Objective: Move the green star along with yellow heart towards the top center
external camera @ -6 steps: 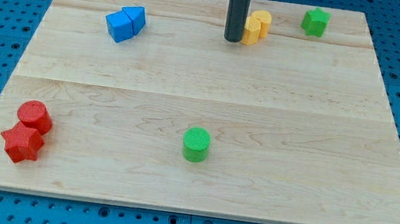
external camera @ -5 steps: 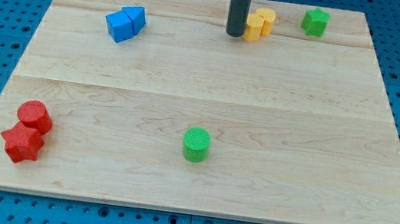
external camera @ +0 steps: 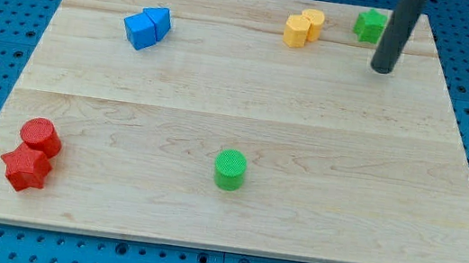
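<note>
Camera view | my tip [external camera: 381, 70] below-right of green star [external camera: 368, 25], rod partly covering it

two blue blocks [external camera: 146, 27], two yellow [external camera: 303, 28], two green [external camera: 230, 169], two red [external camera: 30, 155]

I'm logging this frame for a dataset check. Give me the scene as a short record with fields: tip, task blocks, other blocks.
tip: my tip below and to the right of the green star, apart from it
green star: near the view's top right
yellow heart: top, right of centre, touching a yellow hexagon
other blocks: two blue blocks top left; red cylinder and red star bottom left; green cylinder bottom centre
</note>
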Robot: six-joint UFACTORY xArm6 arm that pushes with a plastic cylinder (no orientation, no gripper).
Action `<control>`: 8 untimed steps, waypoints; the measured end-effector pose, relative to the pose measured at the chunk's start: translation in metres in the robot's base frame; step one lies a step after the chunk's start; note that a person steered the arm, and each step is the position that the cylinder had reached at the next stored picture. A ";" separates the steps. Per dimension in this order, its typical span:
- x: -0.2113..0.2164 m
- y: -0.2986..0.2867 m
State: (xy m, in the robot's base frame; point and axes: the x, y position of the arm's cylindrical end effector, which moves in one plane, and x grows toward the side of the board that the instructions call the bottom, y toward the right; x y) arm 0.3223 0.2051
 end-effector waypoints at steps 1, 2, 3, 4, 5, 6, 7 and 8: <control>-0.001 0.005; -0.001 0.005; -0.005 0.016; -0.045 0.059; -0.088 0.094; -0.089 0.038; -0.088 -0.028; -0.089 -0.068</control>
State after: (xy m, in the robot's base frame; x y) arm 0.2334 0.1374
